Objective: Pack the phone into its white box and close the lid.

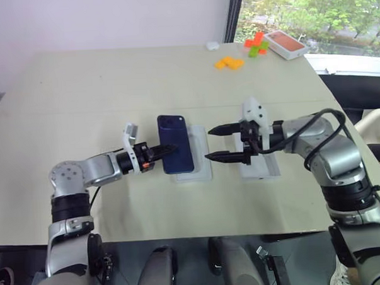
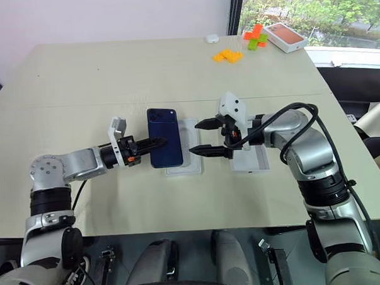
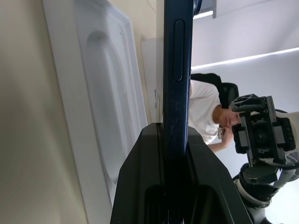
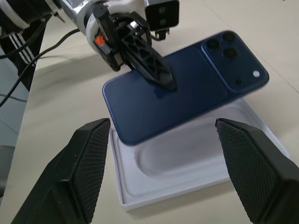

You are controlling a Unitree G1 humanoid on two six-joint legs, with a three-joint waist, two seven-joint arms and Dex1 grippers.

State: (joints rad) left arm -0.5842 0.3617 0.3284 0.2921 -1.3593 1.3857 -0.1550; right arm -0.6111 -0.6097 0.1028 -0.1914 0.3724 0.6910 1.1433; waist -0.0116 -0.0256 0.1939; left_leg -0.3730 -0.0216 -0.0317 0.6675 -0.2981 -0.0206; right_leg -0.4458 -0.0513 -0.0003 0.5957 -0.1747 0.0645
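Glossy navy phone: clamped by one long edge in my left gripper, held level just above the white insert with the oval recess.
Left gripper: shut on the phone's edge.
Right gripper: wide open, empty, facing the phone's free edge.
Handling: stiff, slim and light, I judge; slick back, likely to slip.
Hold: pinch the long edges, clear of the camera cluster.

White tray partly hidden under the phone; another white piece behind the right claw.
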